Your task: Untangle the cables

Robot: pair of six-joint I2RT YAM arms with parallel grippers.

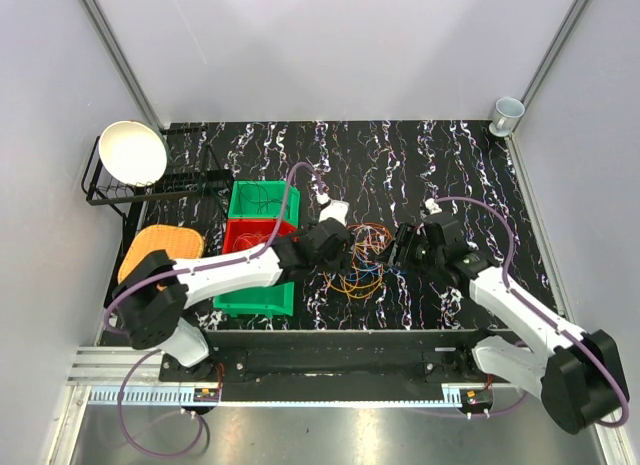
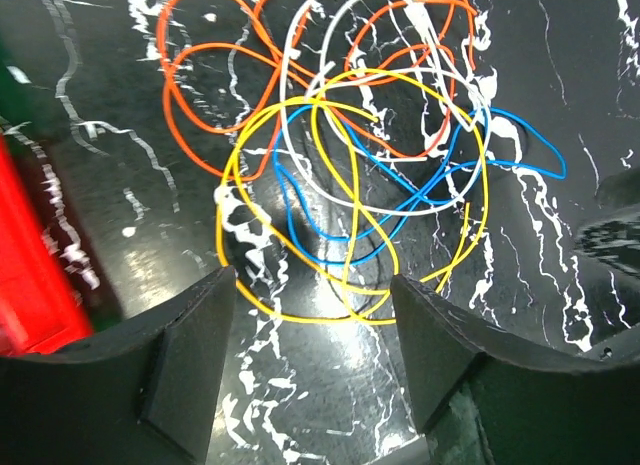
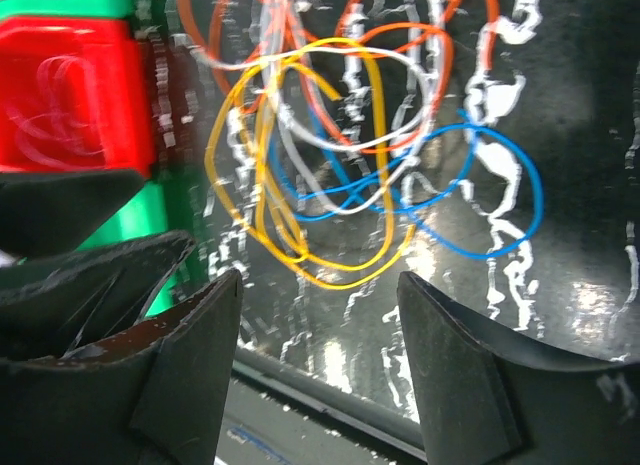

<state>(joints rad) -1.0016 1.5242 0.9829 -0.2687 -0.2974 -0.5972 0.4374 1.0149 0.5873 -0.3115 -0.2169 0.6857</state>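
Observation:
The cables (image 1: 362, 257) lie in one tangled heap on the black marbled table between my two grippers. In the left wrist view the heap has orange (image 2: 200, 95), white (image 2: 300, 45), yellow (image 2: 240, 225) and blue (image 2: 520, 135) loops crossing one another. The same tangle shows in the right wrist view (image 3: 340, 165). My left gripper (image 2: 313, 295) is open and empty just short of the yellow loop. My right gripper (image 3: 318, 290) is open and empty, also just short of the heap. In the top view the left gripper (image 1: 335, 247) and the right gripper (image 1: 402, 247) flank the pile.
Stacked green and red bins (image 1: 258, 247) stand left of the heap, with some wires in the green one. A dish rack with a white bowl (image 1: 132, 152) and an orange object (image 1: 160, 247) are at far left. A cup (image 1: 507, 113) stands at the back right corner.

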